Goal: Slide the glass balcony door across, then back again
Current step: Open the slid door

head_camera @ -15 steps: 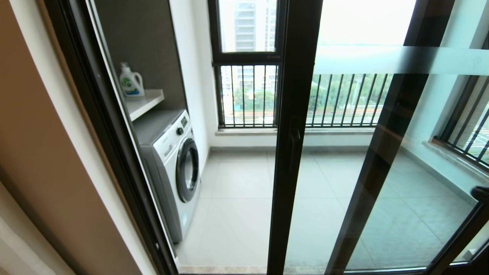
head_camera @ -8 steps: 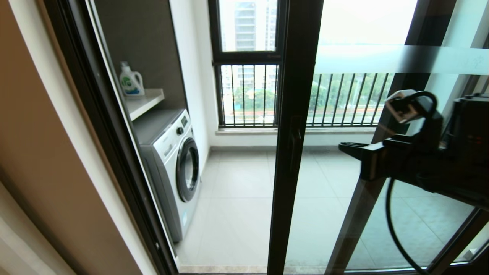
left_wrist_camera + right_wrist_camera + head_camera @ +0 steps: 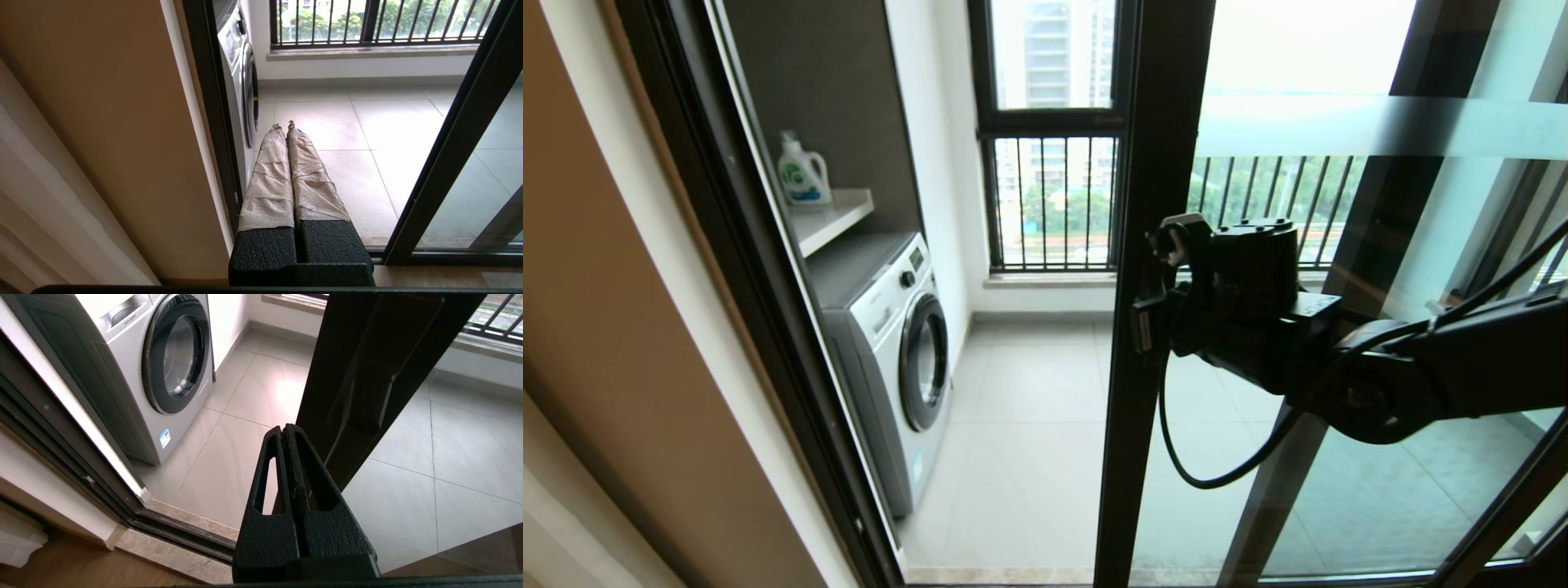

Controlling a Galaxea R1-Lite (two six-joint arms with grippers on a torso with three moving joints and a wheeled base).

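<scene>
The glass balcony door (image 3: 1339,126) stands partly open; its frosted band crosses the upper right and its dark brown stile (image 3: 1147,163) runs down the middle of the head view. My right gripper (image 3: 1143,322) is shut and empty, reaching in from the right at handle height against the stile. In the right wrist view its tips (image 3: 284,428) sit just beside the stile's edge, with the dark handle (image 3: 363,396) slightly beyond them. My left gripper (image 3: 282,124), fingers wrapped in tape, is shut and empty, parked low by the wall near the doorway.
A washing machine (image 3: 890,351) stands just inside the opening on the left, with a detergent bottle (image 3: 802,173) on the shelf above. A second dark-framed panel's stile (image 3: 1380,212) shows behind the glass. Barred windows (image 3: 1054,204) close the balcony. The floor track (image 3: 184,535) lies below.
My right arm has swung in from the right edge of the head view across to the door's stile. The door itself has not moved.
</scene>
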